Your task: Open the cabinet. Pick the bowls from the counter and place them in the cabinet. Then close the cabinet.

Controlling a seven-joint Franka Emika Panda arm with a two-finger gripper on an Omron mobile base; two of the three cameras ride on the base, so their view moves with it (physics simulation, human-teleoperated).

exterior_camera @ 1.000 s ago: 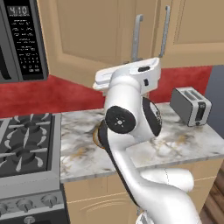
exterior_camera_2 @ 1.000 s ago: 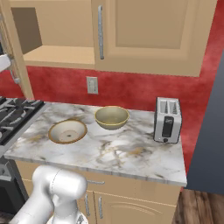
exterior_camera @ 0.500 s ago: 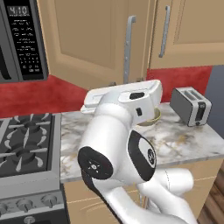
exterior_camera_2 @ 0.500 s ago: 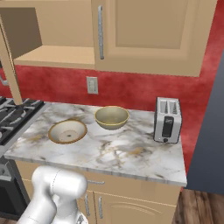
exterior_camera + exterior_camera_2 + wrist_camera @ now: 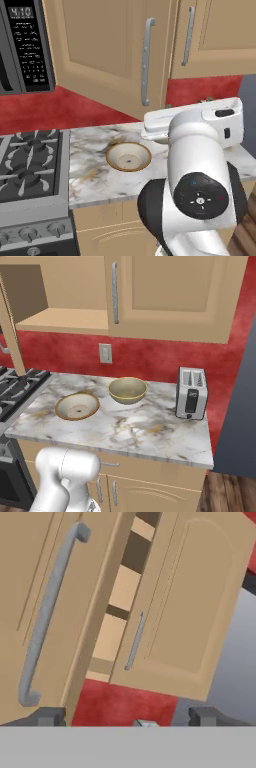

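The cabinet's left door (image 5: 105, 50) stands swung open, its silver handle (image 5: 145, 60) free; the right door (image 5: 170, 291) is shut. Through the opening the inner shelf (image 5: 65, 318) shows bare. In the hand view my gripper (image 5: 127, 717) is open, with its fingertips (image 5: 50, 716) wide apart and nothing between them; it faces the open door's handle (image 5: 45, 617) and the gap beside it. Two beige bowls sit on the counter (image 5: 150, 431): the shallow bowl (image 5: 77, 406) (image 5: 128, 156) and, behind it to the right, the deeper bowl (image 5: 127, 390). My arm (image 5: 200, 190) hides the deeper bowl in the left base view.
A silver toaster (image 5: 191, 393) stands at the counter's right end. The black gas stove (image 5: 30, 165) lies left of the counter, with a microwave (image 5: 25, 45) above it. A wall outlet (image 5: 105, 352) sits behind the bowls. The open door juts out over the counter's left part.
The gripper has opened and come off the door handle. The hand has dropped and drawn back to the right, and the left door has swung wider open.
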